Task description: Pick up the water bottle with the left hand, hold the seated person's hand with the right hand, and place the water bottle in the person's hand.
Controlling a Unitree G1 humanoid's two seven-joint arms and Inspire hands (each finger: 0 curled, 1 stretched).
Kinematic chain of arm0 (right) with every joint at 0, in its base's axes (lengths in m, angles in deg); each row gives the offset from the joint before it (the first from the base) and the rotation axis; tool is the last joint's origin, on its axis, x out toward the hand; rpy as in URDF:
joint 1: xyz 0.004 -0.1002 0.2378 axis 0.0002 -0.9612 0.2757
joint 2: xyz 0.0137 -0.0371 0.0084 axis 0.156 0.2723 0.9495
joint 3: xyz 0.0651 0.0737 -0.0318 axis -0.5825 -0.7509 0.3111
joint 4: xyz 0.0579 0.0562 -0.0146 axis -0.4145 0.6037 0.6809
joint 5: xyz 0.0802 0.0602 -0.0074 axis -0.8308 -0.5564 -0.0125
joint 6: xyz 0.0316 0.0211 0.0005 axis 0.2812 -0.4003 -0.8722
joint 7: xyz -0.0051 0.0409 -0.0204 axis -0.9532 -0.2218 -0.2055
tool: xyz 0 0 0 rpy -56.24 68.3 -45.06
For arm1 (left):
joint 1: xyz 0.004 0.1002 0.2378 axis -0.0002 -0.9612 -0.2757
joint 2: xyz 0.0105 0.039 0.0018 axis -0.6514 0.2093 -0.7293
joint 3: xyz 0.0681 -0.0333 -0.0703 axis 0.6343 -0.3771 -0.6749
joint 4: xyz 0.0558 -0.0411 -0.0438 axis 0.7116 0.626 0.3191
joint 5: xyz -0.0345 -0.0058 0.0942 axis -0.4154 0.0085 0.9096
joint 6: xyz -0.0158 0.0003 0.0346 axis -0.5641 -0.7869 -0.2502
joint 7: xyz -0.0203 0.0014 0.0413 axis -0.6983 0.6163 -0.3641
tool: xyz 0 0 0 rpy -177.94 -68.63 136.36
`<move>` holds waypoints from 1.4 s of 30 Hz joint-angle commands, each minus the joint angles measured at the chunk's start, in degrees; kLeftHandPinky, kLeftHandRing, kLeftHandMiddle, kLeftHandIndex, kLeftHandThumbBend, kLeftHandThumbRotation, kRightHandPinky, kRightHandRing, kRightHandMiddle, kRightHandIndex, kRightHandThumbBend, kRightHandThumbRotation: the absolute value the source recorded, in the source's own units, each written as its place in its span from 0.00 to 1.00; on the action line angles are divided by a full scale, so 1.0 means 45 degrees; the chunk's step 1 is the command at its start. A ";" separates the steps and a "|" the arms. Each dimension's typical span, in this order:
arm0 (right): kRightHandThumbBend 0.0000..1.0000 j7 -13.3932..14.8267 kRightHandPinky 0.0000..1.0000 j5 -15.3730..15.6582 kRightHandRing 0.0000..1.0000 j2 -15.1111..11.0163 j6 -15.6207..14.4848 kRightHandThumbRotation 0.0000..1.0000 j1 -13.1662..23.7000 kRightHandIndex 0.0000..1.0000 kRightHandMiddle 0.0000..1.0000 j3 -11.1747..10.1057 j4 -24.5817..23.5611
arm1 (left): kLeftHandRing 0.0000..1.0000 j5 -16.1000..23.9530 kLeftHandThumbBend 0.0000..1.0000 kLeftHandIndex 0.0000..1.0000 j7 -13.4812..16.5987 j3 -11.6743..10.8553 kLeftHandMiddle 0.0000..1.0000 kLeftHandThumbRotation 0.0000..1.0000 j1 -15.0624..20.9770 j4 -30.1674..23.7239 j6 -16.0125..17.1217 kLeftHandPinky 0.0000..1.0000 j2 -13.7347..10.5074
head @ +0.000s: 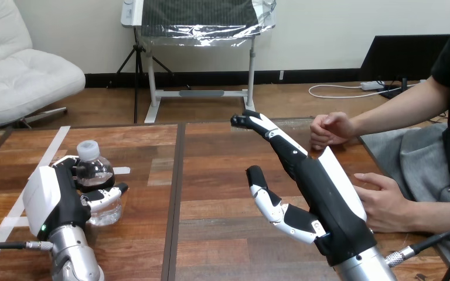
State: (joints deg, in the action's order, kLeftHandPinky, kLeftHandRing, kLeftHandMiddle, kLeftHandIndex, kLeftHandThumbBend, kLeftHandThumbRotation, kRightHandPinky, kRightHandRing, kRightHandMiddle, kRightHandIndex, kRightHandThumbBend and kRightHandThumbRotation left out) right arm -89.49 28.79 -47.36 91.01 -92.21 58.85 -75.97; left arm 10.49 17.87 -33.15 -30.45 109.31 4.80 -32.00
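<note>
Nearest, at the left, the left hand (64,202) has its fingers (106,197) curled round the water bottle (96,175), which stands upright, cap up, between thumb and fingers; whether its base has left the surface (222,170) I cannot tell. Right of centre, the right hand (316,187) reaches forward with fingers straight and spread, holding nothing. The person's nearer hand (387,205) rests just beside it to the right, apparently not touching. Farther off, the person's farther hand (330,129) lies loosely curled. The bottle sits well left of both, so the delivery likely means carrying it rightward across the surface.
</note>
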 commanded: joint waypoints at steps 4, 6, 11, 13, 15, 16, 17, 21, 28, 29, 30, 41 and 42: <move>0.01 -0.0077 0.97 -0.0261 0.94 -0.0017 -0.0062 0.00 0.0459 0.85 0.94 -0.0165 -0.0599 | 0.45 0.0402 0.68 0.51 0.0314 0.0421 0.49 0.00 0.1204 0.0148 0.0173 0.41 -0.0204; 0.01 -0.0078 0.97 -0.0247 0.94 -0.0010 -0.0048 0.00 0.0450 0.85 0.94 -0.0173 -0.0605 | 0.45 0.0452 0.68 0.51 0.0363 0.0469 0.49 0.00 0.1212 0.0163 0.0206 0.41 -0.0218; 0.02 -0.0087 0.97 -0.0295 0.93 0.0023 -0.0015 0.00 0.0437 0.85 0.94 -0.0186 -0.0576 | 0.45 0.0475 0.68 0.51 0.0444 0.0479 0.49 0.00 0.1218 0.0200 0.0331 0.42 -0.0203; 0.02 -0.0072 0.96 -0.0253 0.93 0.0023 0.0003 0.00 0.0448 0.85 0.94 -0.0188 -0.0563 | 0.45 0.0450 0.67 0.51 0.0458 0.0464 0.49 0.00 0.1217 0.0234 0.0431 0.42 -0.0199; 0.02 -0.0060 0.96 -0.0213 0.93 0.0018 0.0021 0.00 0.0456 0.84 0.94 -0.0189 -0.0561 | 0.45 0.0450 0.67 0.51 0.0473 0.0464 0.49 0.00 0.1212 0.0246 0.0480 0.42 -0.0198; 0.02 -0.0056 0.96 -0.0198 0.92 0.0016 0.0030 0.00 0.0458 0.84 0.93 -0.0189 -0.0562 | 0.46 0.0456 0.67 0.51 0.0482 0.0467 0.49 0.00 0.1209 0.0247 0.0490 0.42 -0.0197; 0.02 -0.0051 0.95 -0.0184 0.92 0.0017 0.0034 0.00 0.0463 0.84 0.93 -0.0186 -0.0559 | 0.46 0.0459 0.67 0.51 0.0488 0.0468 0.49 0.00 0.1212 0.0258 0.0503 0.42 -0.0199; 0.02 -0.0053 0.95 -0.0188 0.92 0.0021 0.0048 0.00 0.0468 0.84 0.93 -0.0183 -0.0549 | 0.46 0.0496 0.66 0.51 0.0559 0.0484 0.50 0.00 0.1199 0.0265 0.0565 0.43 -0.0192; 0.02 -0.0087 0.94 -0.0290 0.91 0.0023 0.0119 0.00 0.0483 0.84 0.93 -0.0183 -0.0475 | 0.46 0.0537 0.66 0.51 0.0723 0.0538 0.50 0.00 0.1176 0.0335 0.0772 0.43 -0.0209; 0.02 -0.0088 0.94 -0.0296 0.91 0.0025 0.0129 0.00 0.0487 0.84 0.93 -0.0181 -0.0463 | 0.46 0.0527 0.66 0.51 0.0737 0.0541 0.50 0.00 0.1178 0.0347 0.0795 0.44 -0.0212; 0.02 -0.0078 0.94 -0.0281 0.91 0.0026 0.0145 0.00 0.0492 0.84 0.93 -0.0184 -0.0449 | 0.46 0.0505 0.66 0.51 0.0748 0.0537 0.50 0.00 0.1179 0.0367 0.0821 0.44 -0.0208; 0.02 -0.0047 0.92 -0.0243 0.90 0.0042 0.0062 0.00 0.0464 0.83 0.91 -0.0201 -0.0484 | 0.46 0.0357 0.66 0.51 0.0902 0.0543 0.50 0.00 0.1170 0.0541 0.1151 0.43 -0.0189; 0.02 -0.0048 0.92 -0.0235 0.90 0.0035 0.0049 0.00 0.0458 0.83 0.91 -0.0207 -0.0498 | 0.46 0.0349 0.66 0.51 0.0908 0.0545 0.50 0.00 0.1149 0.0527 0.1210 0.43 -0.0190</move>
State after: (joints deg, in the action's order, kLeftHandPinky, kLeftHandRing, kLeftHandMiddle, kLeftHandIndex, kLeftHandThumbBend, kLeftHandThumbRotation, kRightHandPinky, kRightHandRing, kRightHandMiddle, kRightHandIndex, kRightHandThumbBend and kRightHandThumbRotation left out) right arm -89.91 28.79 -47.27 90.90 -92.27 58.81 -75.99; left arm 11.93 20.55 -30.97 -29.66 111.84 7.61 -32.11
